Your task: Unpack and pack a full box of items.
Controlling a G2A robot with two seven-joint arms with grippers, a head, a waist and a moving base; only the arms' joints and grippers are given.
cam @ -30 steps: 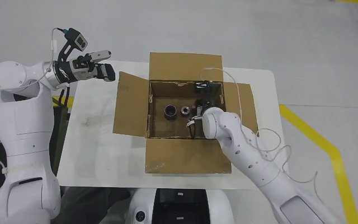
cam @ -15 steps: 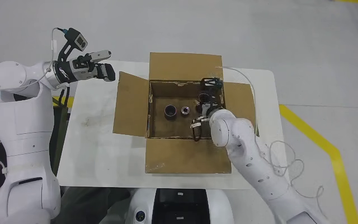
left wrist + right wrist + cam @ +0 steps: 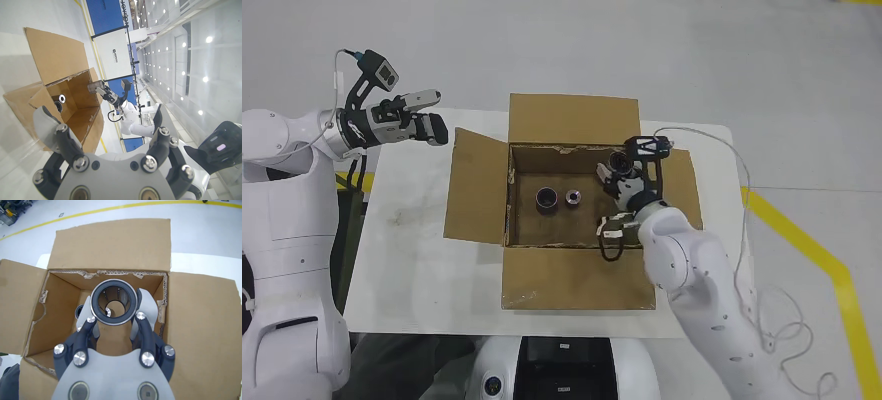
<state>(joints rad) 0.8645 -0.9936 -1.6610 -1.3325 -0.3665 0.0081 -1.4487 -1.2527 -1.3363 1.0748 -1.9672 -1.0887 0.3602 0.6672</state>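
An open cardboard box [image 3: 577, 278] stands on the white table. Above its right rear part my right gripper [image 3: 620, 172] is shut on a hollow metal cylinder [image 3: 619, 162] with a dark rim. In the right wrist view the cylinder [image 3: 113, 320] sits upright between the fingers of that gripper [image 3: 114, 294], over the box [image 3: 111, 247]. Two more round metal parts [image 3: 546, 200] [image 3: 572, 197] lie on the box floor. My left gripper [image 3: 432, 112] hangs open and empty over the table's far left corner, well away from the box [image 3: 56, 56]. From there the right gripper [image 3: 100, 91] and cylinder [image 3: 94, 87] show above the box rim.
The box flaps are spread out on all sides; the left flap [image 3: 474, 185] and right flap [image 3: 682, 190] lie over the table. Bare table [image 3: 402, 250] stretches left of the box. A cable [image 3: 722, 150] loops off the right arm near the right table edge.
My right gripper has risen out of the box with the cylinder and shifted toward the box's right rear. The left arm has not moved.
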